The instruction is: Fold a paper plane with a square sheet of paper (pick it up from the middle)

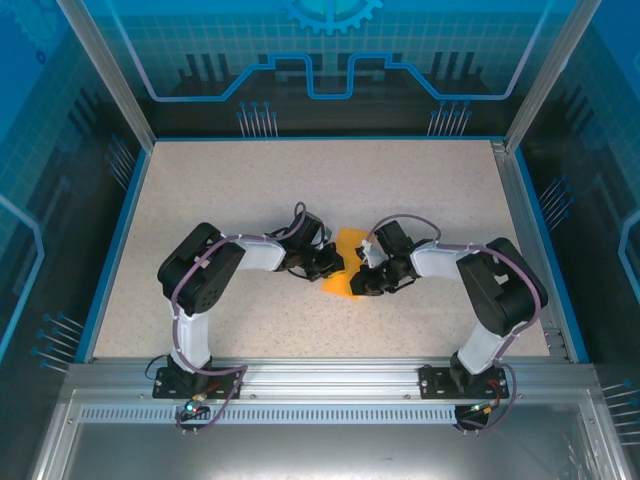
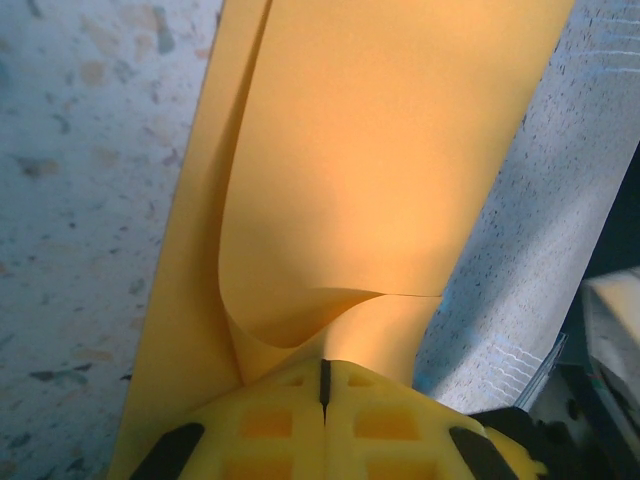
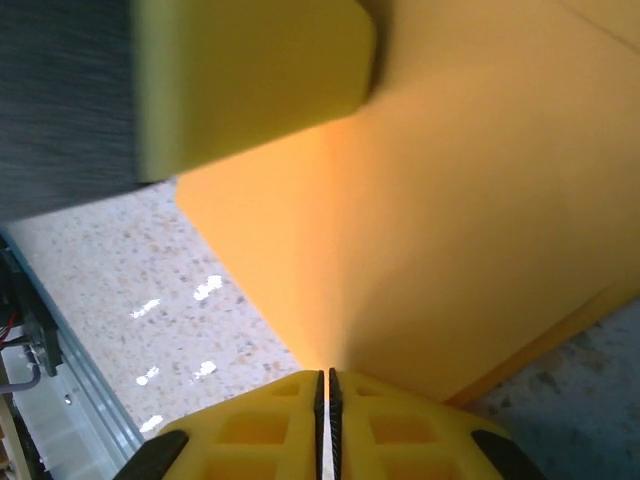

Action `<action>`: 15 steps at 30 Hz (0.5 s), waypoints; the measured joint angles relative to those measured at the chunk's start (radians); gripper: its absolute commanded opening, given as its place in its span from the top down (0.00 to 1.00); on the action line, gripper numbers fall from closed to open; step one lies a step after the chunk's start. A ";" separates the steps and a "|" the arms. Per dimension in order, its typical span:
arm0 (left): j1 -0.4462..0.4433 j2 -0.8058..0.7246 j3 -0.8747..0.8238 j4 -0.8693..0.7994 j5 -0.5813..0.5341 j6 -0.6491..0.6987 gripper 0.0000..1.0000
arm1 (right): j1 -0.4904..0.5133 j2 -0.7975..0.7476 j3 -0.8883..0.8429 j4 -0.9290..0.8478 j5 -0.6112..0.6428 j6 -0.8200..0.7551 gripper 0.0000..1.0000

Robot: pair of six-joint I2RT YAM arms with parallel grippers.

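Jaws of the left gripper [image 2: 323,378] are clamped together on the square sheet of paper [image 2: 380,150], biting its nine o'clock edge where a layer curls over. The sheet is over the middle of the table [image 1: 250,190], between the arms. The right gripper [image 3: 327,385] is at the three o'clock edge, jaws still slightly open. Probably best: keep the left pinch firm, close the right gripper, move evenly, align edges before creasing

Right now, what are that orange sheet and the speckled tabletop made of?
The square sheet of paper: thin matte orange-yellow paper, judging by its sharp crease and soft curl. The table: a hard speckled beige surface, perhaps laminate or stone-look composite; faint glints suggest a slight sheen.
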 measured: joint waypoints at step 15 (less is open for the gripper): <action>0.000 0.000 0.000 0.000 0.000 0.000 1.00 | -0.002 -0.048 -0.064 0.049 -0.008 0.004 0.87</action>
